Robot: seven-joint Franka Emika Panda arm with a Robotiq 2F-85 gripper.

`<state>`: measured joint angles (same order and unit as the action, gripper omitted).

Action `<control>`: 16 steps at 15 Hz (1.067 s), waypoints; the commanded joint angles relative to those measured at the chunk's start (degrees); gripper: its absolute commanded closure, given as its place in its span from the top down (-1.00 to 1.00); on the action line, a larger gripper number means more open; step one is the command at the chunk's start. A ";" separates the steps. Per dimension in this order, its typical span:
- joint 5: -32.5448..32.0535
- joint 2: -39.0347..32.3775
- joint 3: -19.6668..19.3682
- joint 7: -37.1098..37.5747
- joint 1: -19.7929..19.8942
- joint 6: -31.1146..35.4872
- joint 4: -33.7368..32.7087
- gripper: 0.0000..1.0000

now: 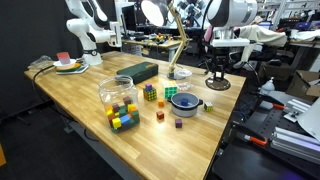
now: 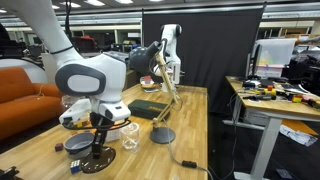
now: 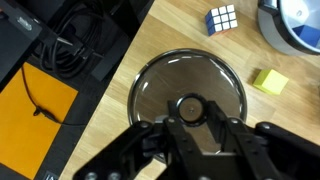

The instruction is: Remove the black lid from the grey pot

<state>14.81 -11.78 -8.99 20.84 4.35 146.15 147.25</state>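
Observation:
The black lid (image 3: 160,85), a round dark disc with a central knob, is held flat above the wooden table near its edge, off the grey pot. My gripper (image 3: 190,115) is right above it, with its fingers closed around the knob. In both exterior views the gripper (image 1: 218,74) (image 2: 98,143) stands straight over the lid (image 1: 218,85) (image 2: 98,163). The grey pot (image 1: 185,101) with a blue inside stands uncovered beside the lid. It also shows at the top right corner of the wrist view (image 3: 295,20).
A Rubik's cube (image 3: 223,18) and a yellow cube (image 3: 268,81) lie near the lid. A clear jar of coloured cubes (image 1: 118,95), a dark green box (image 1: 136,72) and a lamp base (image 2: 162,135) are on the table. Cables and an orange sheet (image 3: 45,105) lie beyond the table edge.

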 commanded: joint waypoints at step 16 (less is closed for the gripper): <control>4.07 -1.22 2.23 0.14 0.10 0.96 1.23 -0.34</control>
<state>19.09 -13.05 -6.94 20.82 4.22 147.25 148.53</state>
